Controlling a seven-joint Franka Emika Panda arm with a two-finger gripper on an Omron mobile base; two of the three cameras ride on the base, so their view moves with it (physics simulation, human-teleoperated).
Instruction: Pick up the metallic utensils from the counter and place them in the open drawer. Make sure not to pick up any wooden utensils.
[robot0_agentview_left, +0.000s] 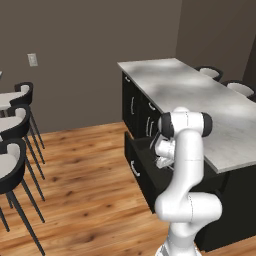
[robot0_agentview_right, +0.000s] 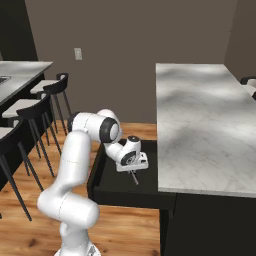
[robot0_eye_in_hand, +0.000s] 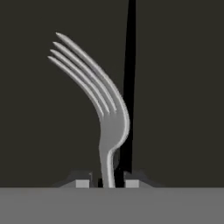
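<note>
The gripper (robot0_eye_in_hand: 107, 183) hangs over the open drawer (robot0_agentview_right: 117, 187). Its jaws stand narrow, the fork (robot0_eye_in_hand: 103, 109) rising between them; a grip cannot be told.

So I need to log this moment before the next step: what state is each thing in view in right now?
open drawer: pulled out, gripper over its inside.
fork: handle between the fingertips, tines pointing away from the hand, over the dark drawer floor.
knife: thin black blade behind the fork; cannot tell whether it rests flat.
gripper: jaws close around the fork handle; cannot tell whether still clamped.
counter: bare top showing.
</note>
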